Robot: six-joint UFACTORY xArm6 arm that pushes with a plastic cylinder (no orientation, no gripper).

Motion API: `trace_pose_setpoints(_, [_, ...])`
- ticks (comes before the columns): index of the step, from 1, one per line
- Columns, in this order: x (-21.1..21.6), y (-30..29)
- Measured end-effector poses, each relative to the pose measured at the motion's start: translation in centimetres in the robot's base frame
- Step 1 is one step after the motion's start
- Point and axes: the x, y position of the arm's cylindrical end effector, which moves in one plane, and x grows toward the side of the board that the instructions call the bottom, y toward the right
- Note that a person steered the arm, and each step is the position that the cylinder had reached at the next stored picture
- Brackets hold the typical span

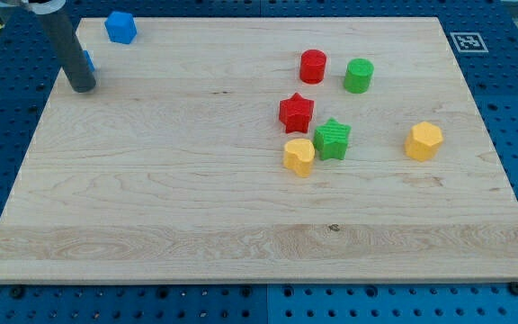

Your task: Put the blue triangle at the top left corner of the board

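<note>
My tip (83, 87) rests on the board near the view's top left corner. A blue block (89, 62), mostly hidden behind the rod, shows only as a sliver at the rod's right side; its shape cannot be made out. A second blue block (120, 27), roughly cube-like, lies at the view's top edge, up and to the right of my tip.
Right of centre lie a red cylinder (313, 67), a green cylinder (359, 76), a red star (296, 112), a green star (333, 139) and a yellow block (299, 157). Another yellow block (424, 141) lies farther right. The wooden board (151, 207) sits on blue pegboard.
</note>
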Motion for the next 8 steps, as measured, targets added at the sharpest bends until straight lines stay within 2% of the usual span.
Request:
trace_pose_setpoints(2, [1.8, -1.7])
trace_pose_setpoints(5, [-3.7, -0.2])
trace_pose_setpoints(6, [-2.5, -1.1])
trace_pose_setpoints(7, [2.1, -3.0])
trace_pose_setpoints(8, [2.0, -5.0])
